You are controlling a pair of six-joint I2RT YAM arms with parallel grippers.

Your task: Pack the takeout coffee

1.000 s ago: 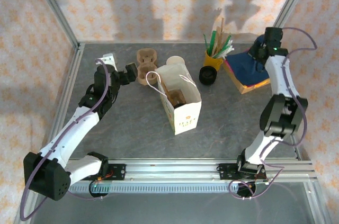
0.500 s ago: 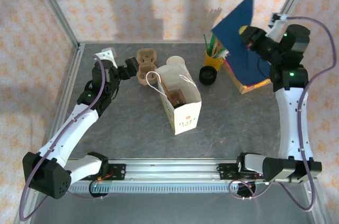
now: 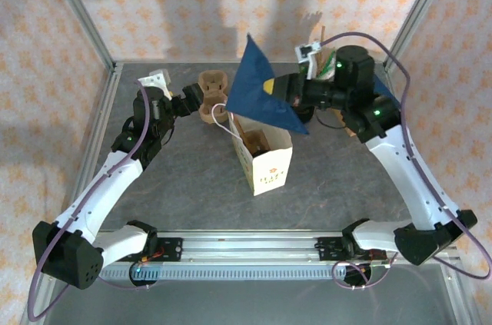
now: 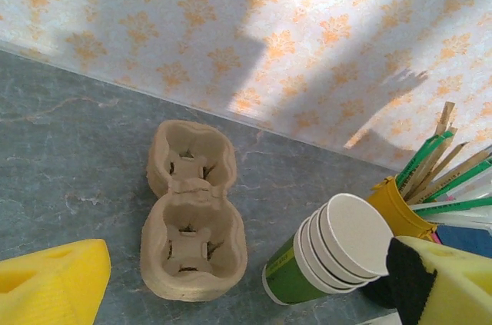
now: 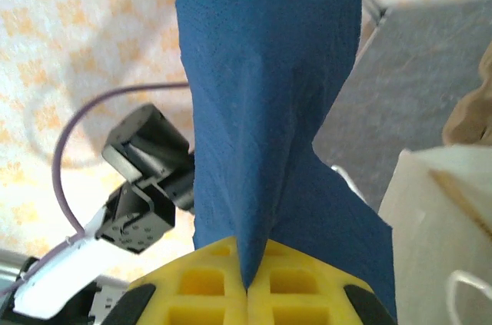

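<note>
— right gripper point(image 3: 269, 87) is clamped on a blue napkin point(image 3: 257, 102), see? it hangs just above the back rim of the paper bag point(image 3: 265, 164).
— yep, the wrist view backs that up: yellow pads point(image 5: 211, 263) pressed together, cloth fanning out from the seam. and the other arm?
— left gripper point(image 3: 192, 99) is off to the bag's left and a little behind it. jaws spread wide, nothing in them, facing the pulp cup carrier point(image 4: 192, 213). the stack of lidless cups point(image 4: 338, 252) stands just behind the bag.
— so where's the takeout coffee?
— can't say for sure. there's a dark brown shape point(image 3: 257, 140) down inside the bag, too small to tell whether it's the lidded cup.
— and if it is?
— then it sits almost straight below the right jaws, a touch toward the bag's front. i'd guess its long axis runs up and down, and the right arm is far nearer than the left.
— so it all turns on napkin over opening.
— that's my read. the cloth's lower edge overlaps the bag's back rim, so it wants to be more over the bag's middle before release, or it could slide down behind the bag. the string handles point(image 3: 270, 116) look like a snag risk too.
</note>
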